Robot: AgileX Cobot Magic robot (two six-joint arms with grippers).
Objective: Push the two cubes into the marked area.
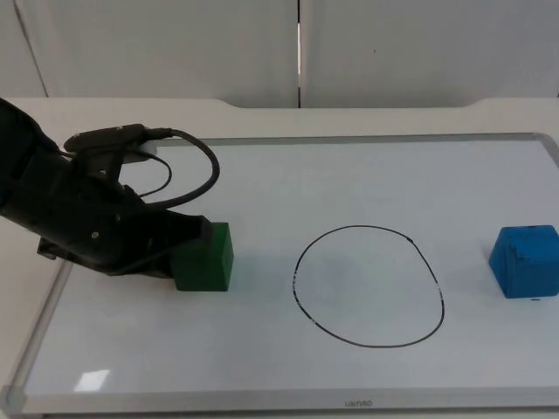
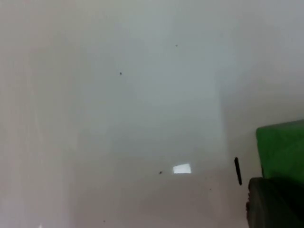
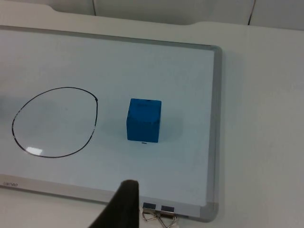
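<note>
Green cube (image 1: pixel 206 257) touches left gripper (image 1: pixel 194 234); finger spread unreadable, nothing visibly held

We see a whiteboard (image 1: pixel 489 175) with a smooth, glossy white face that throws back light, and a dull silver metal-looking frame (image 3: pixel 216 118). The green cube (image 1: pixel 208 258) and blue cube (image 3: pixel 144 119) look matt, the blue one scuffed. The left gripper (image 1: pixel 188 234) is matt black.
</note>
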